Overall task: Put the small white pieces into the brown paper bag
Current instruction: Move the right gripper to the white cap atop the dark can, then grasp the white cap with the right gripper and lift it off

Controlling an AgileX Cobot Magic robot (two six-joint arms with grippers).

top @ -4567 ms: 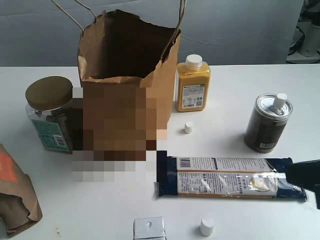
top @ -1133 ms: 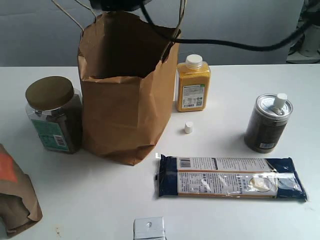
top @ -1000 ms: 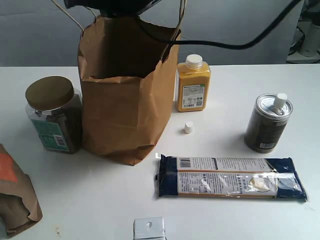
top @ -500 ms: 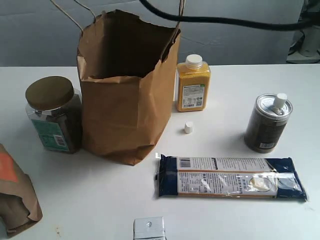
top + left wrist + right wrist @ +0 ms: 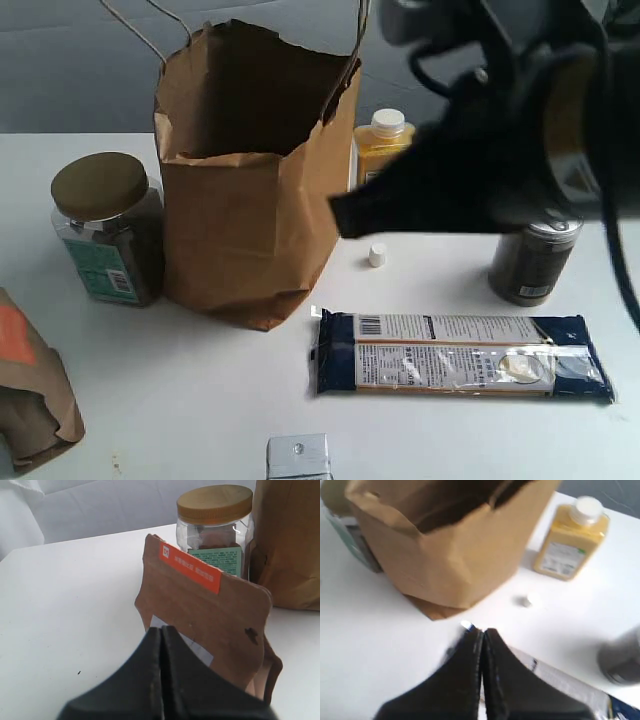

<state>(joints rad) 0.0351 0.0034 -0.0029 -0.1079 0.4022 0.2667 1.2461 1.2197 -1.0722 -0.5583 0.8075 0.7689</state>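
The tall brown paper bag [image 5: 250, 190] stands open at the back left, and also shows in the right wrist view [image 5: 455, 555]. One small white piece [image 5: 377, 255] lies on the table just right of the bag, seen too in the right wrist view [image 5: 523, 600]. No other white piece shows; my right arm covers the top of the dark tin [image 5: 528, 268]. My right gripper [image 5: 482, 630] is shut with nothing in it, high above the table between the bag and the noodle packet. My left gripper [image 5: 162, 628] is shut and empty, close to the small orange-patched bag [image 5: 210, 615].
A brown-lidded jar [image 5: 105, 225] stands left of the bag. A yellow bottle [image 5: 385, 150] is behind the white piece. A long blue noodle packet [image 5: 460, 355] lies in front. A silver box [image 5: 298, 458] sits at the front edge. The small orange-patched bag [image 5: 30, 390] lies at the left.
My right arm has come away from above the bag's mouth and now looms across the right of the exterior view. The white piece formerly at the front edge is gone from the table.
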